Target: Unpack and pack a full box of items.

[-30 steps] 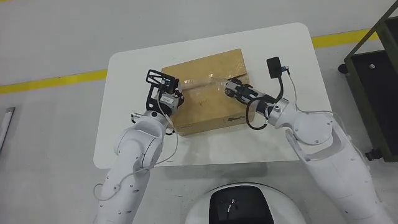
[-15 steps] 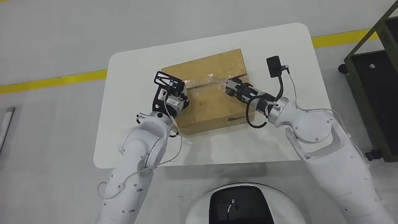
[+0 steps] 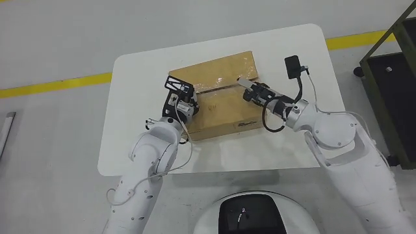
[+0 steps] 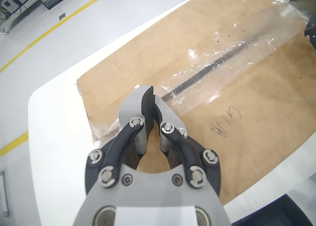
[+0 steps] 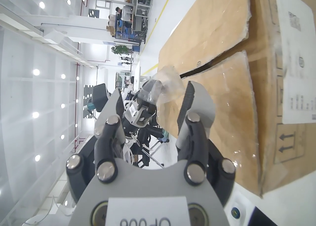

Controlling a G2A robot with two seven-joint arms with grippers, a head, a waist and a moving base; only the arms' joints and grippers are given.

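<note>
A brown cardboard box (image 3: 218, 107) lies on the white table (image 3: 130, 123), its top seam covered by clear tape (image 4: 222, 63). My left gripper (image 4: 148, 92) is shut, its tips resting over the tape at the seam's end near the box's edge (image 3: 186, 97). At the opposite end of the seam my right gripper (image 3: 247, 90) stands open. A crumpled, peeled-up end of the tape (image 5: 167, 81) rises between its spread fingers (image 5: 192, 98). The seam (image 5: 212, 61) is bare and slightly parted on that side of the box (image 5: 222, 26).
A small black device (image 3: 292, 67) with a cable is mounted on my right arm. A dark green cart (image 3: 390, 71) stands off the table's right side. A white label (image 5: 293, 51) covers part of the box's end face.
My left gripper has shifted inward onto the box, over the end of the seam. My right gripper has drawn back toward the box's edge, and the tape end has lifted off the cardboard.
</note>
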